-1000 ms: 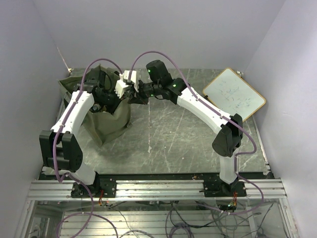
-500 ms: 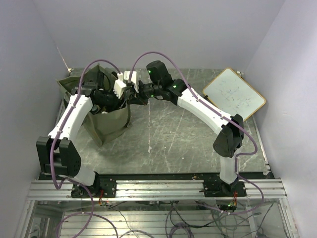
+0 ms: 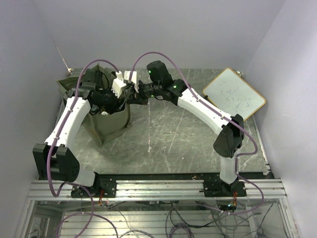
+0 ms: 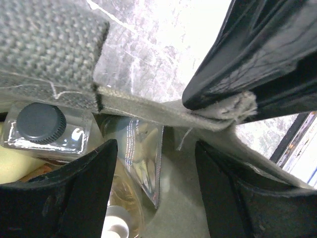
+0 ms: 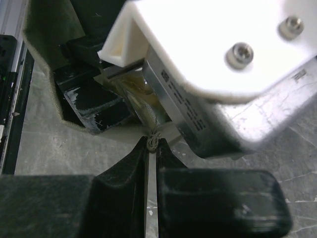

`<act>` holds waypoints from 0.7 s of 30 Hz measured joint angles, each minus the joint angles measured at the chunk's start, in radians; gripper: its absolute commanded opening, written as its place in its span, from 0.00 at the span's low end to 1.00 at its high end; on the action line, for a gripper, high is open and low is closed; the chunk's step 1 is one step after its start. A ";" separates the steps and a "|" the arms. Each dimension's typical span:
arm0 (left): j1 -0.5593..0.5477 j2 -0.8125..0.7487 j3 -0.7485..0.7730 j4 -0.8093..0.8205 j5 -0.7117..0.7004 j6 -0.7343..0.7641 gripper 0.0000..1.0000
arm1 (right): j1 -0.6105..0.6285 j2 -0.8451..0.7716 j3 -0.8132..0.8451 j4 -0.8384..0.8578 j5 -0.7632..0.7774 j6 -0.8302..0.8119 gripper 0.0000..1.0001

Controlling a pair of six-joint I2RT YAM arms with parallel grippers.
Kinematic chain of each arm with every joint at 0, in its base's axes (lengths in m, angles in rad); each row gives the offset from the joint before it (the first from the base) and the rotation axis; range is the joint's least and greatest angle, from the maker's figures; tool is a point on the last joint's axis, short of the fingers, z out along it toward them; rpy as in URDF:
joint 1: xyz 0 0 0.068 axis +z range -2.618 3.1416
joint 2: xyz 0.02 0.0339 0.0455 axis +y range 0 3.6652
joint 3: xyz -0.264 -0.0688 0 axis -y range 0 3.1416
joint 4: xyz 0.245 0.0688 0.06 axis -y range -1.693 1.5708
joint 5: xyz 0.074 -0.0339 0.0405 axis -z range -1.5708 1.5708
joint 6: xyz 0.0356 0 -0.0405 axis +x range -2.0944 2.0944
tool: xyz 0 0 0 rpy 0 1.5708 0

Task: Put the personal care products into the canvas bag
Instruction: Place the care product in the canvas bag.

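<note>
The boxy olive-green canvas bag (image 3: 108, 125) stands at the far left of the grey marbled table (image 3: 188, 134), its rim clenched in the right gripper (image 5: 151, 148). The left gripper (image 4: 154, 166) hangs over the mouth, jaws spread and empty, above a clear square bottle with a dark cap (image 4: 44, 128) lying inside. If the left gripper snags the fabric as it lifts out, or the pinch tugs, the soft bag could tip and spill

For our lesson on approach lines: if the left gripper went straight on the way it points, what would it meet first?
Most likely the tube lying in the bag, straight ahead of the open left gripper. Depth is unclear, so this is a guess.
</note>
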 measured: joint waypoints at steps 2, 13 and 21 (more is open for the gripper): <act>-0.001 -0.009 0.006 0.000 -0.006 -0.007 0.75 | 0.000 0.000 0.000 0.000 0.001 0.000 0.06; -0.006 -0.032 0.037 0.001 -0.023 -0.023 0.75 | 0.000 -0.006 -0.005 -0.001 0.004 -0.014 0.09; -0.011 -0.068 0.049 0.000 -0.045 -0.022 0.77 | 0.000 -0.007 -0.006 -0.002 -0.001 -0.027 0.13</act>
